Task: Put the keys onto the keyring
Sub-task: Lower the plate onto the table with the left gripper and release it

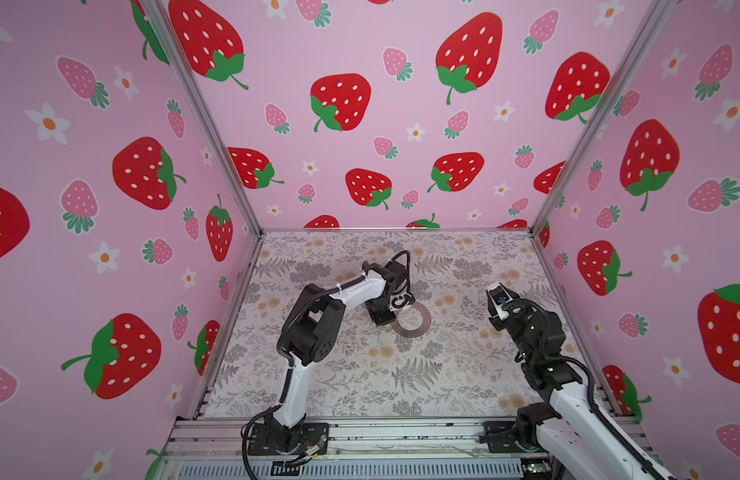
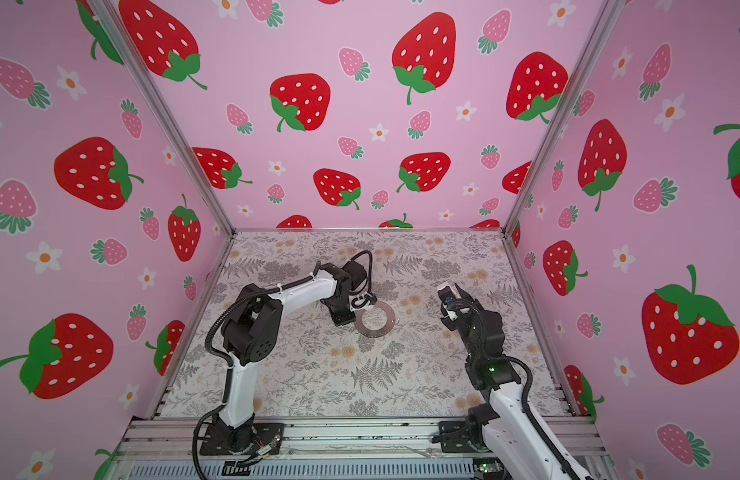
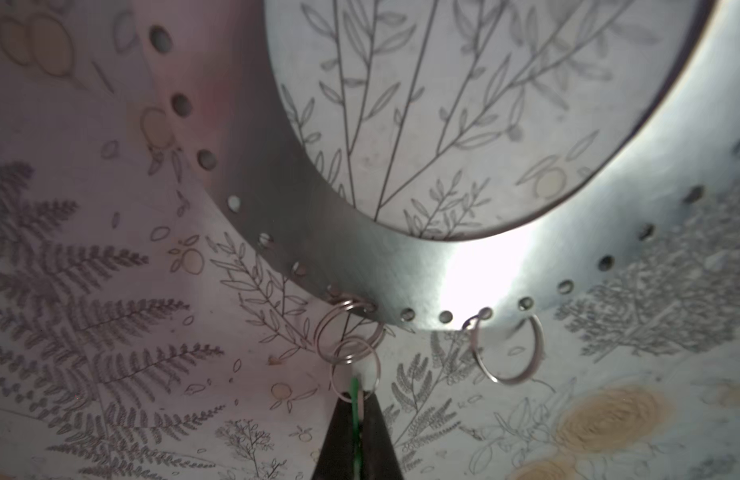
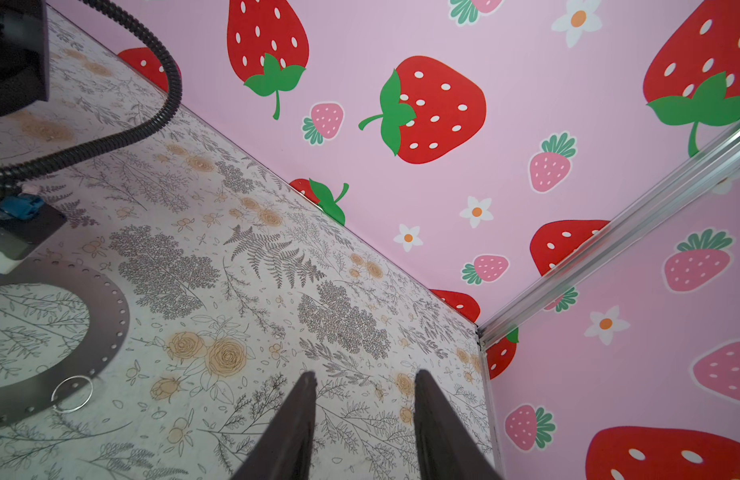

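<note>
The left gripper (image 3: 357, 400) is clamped shut on the thin edge of the green tag (image 3: 354, 392). Only a sliver of the tag shows between the jaws, and its long axis seems to run straight out toward the keyring's rim; the key itself is hidden. Just past the fingertips, a small split ring (image 3: 378, 370) hangs off the tag's end. It overlaps a wire loop (image 3: 318, 332) that sits in one of the rim holes, but I cannot tell whether the two are linked or only crossing. Beyond that, the keyring (image 3: 401, 266) lies flat on the worktop (image 3: 110, 374), directly ahead of this gripper, with a second loop (image 3: 539, 345) along the same edge. The coming move likely turns on that short gap between the split ring and the loop, so the left arm is the one placed to make it. Farther off, the right gripper (image 4: 364, 374) hovers partly open and empty, well to the right of the keyring.
</note>
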